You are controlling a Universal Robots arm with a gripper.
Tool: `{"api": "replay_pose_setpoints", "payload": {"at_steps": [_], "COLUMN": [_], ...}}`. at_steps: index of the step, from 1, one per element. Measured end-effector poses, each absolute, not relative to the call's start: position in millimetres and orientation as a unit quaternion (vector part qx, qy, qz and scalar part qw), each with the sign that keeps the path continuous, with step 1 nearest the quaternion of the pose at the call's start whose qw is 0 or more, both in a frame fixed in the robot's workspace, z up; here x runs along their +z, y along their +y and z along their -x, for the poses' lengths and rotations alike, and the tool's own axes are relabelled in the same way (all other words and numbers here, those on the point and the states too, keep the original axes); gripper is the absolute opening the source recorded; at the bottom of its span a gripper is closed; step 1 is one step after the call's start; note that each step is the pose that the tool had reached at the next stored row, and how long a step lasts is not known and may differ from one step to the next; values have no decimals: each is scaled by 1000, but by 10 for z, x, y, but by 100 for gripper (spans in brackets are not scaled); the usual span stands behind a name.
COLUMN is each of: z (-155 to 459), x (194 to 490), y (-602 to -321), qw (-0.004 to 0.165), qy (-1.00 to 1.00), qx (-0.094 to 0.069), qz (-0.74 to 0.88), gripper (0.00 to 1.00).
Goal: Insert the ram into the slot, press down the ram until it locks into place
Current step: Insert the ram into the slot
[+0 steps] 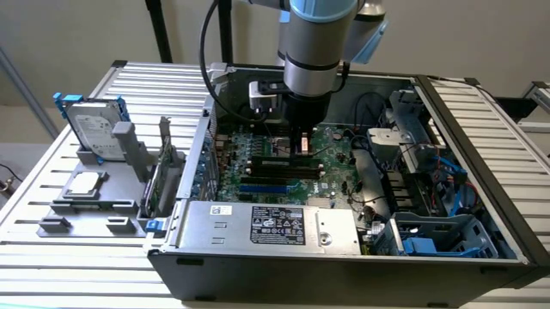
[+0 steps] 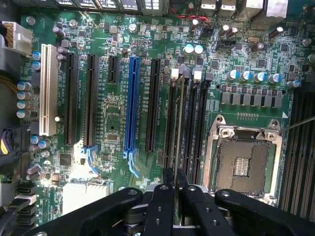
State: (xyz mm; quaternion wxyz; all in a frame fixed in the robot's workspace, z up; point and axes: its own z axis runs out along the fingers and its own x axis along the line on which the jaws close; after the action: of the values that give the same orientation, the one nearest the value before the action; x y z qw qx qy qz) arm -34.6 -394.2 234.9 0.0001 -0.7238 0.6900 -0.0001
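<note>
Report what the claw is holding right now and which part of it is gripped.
The claw holds the ram, which stands edge-on at the memory slots. Its fingers pinch the stick's upper edge near one end.

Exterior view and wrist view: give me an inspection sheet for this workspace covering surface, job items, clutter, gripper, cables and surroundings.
Surface: slatted metal table carrying an open computer case.
Job's things: the ram stands edge-on in a slot on the motherboard, beside the empty processor socket; locked or not, cannot tell.
Clutter: grey fixture holding a hard drive, at the exterior view's left of the case.
Grippers: the gripper is closed on the ram's end.
Cables: black cable beside the arm; blue cables inside the case.
Surroundings: pale wall.
</note>
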Motion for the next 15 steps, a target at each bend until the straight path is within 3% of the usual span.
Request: {"api": "replay_pose_setpoints", "payload": {"at_steps": [15], "z": [312], "x": [2325], "y": [-3984], "qw": [0], "qy": [690], "qx": [0], "qz": [724], "gripper": [13]}}
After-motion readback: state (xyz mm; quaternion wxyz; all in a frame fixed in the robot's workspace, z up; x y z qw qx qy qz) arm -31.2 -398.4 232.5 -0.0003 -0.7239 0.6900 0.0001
